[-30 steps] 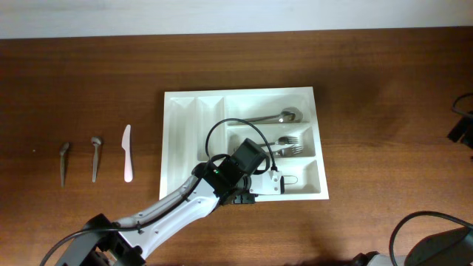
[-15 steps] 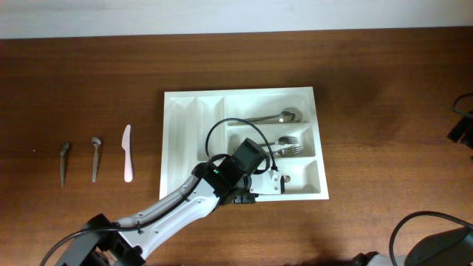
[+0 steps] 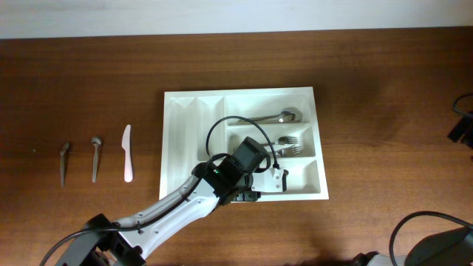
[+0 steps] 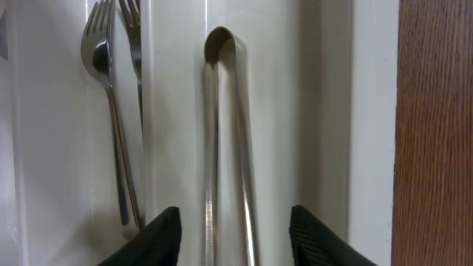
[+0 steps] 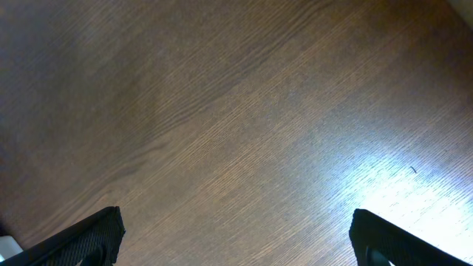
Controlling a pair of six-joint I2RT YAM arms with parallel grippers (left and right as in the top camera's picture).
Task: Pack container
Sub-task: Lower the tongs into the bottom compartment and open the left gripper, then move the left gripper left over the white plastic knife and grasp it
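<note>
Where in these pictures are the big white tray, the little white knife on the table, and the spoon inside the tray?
tray [image 3: 181, 140], overhead view, floor of a narrow left compartment.
white knife [image 3: 127, 154], overhead view, its middle.
spoon [image 3: 272, 117], overhead view, mid handle.

Even, soft light overhead; the container [image 4: 325, 111] seems slightly blurred up close, and glare whitens the table [image 5: 392, 185].

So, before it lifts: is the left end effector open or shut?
Open: its fingers stand clear of the utensil lying in the tray.
</note>
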